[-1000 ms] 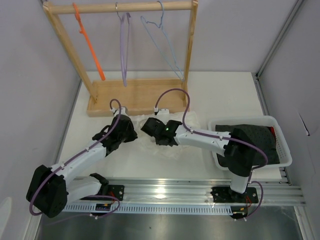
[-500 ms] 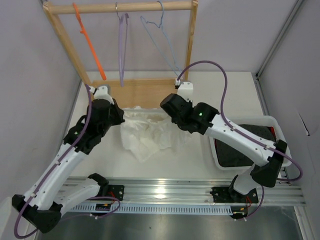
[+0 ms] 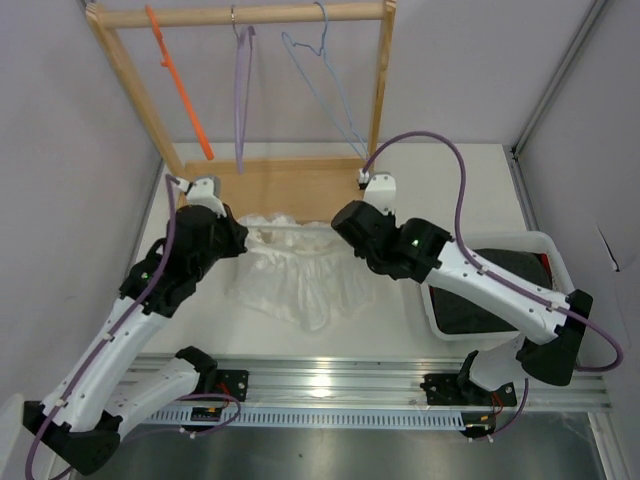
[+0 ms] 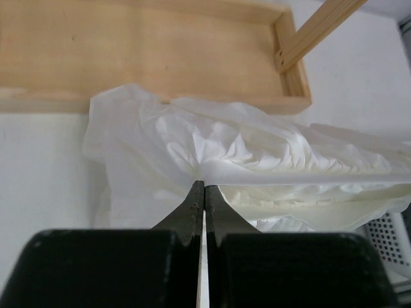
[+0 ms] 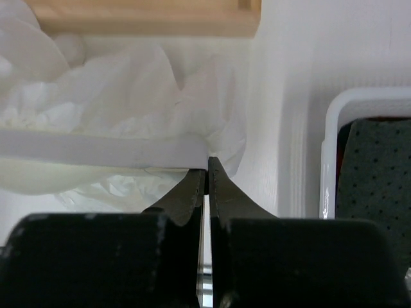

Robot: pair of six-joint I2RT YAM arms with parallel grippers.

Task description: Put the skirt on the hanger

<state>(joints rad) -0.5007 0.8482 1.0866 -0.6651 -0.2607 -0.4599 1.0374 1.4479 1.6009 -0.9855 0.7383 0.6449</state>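
Top external — left gripper and right gripper pinch the skirt taut.

The skirt is white, the hanger is bright orange beside a purple hanger and a light blue hanger, the rack is pale brown wood, and the dark cloth in the white basket has tiny dots.

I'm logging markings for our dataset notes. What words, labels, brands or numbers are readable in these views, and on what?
None can be read.
No print shows on the skirt, the hanger, the wooden rack or the white basket.
A small coloured label on the metal rail is too small to read.
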